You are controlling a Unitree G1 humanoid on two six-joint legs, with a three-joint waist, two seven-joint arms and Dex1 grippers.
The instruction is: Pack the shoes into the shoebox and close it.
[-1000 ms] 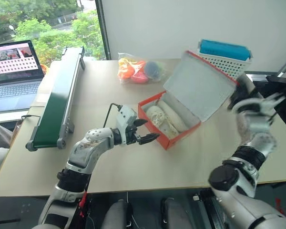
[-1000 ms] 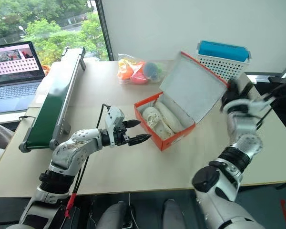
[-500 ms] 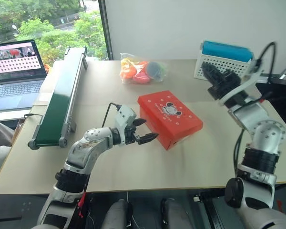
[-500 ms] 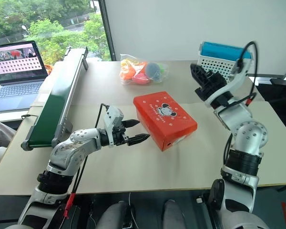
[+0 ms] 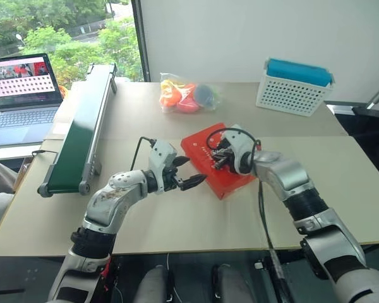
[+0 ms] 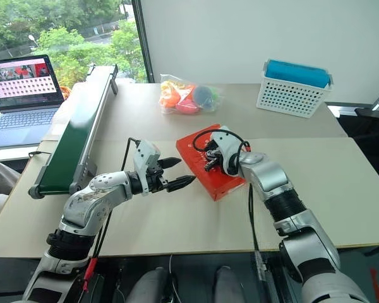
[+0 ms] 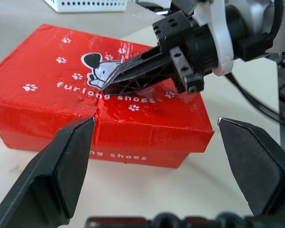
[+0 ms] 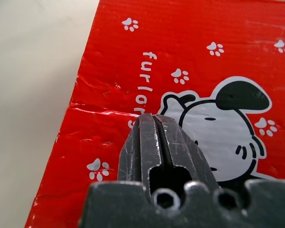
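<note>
Glossy, creased red cardboard shoebox (image 7: 90, 90) on a matt beige table (image 5: 177, 221).

Both arms extended toward the middle of the head views, one gripper spread and one closed.

The left arm is seen rising from the lower left of the frame, bent at the elbow, with the left gripper (image 5: 188, 173) held near the centre, its two black fingers parted wide and pointed toward the right. The right arm is seen entering from the lower right and reaching up and leftward, a black cable looped over its wrist. The right gripper (image 5: 216, 159) is held with its fingers (image 8: 156, 142) pressed flat together, tips angled downward just right of the left gripper's tips.
</note>
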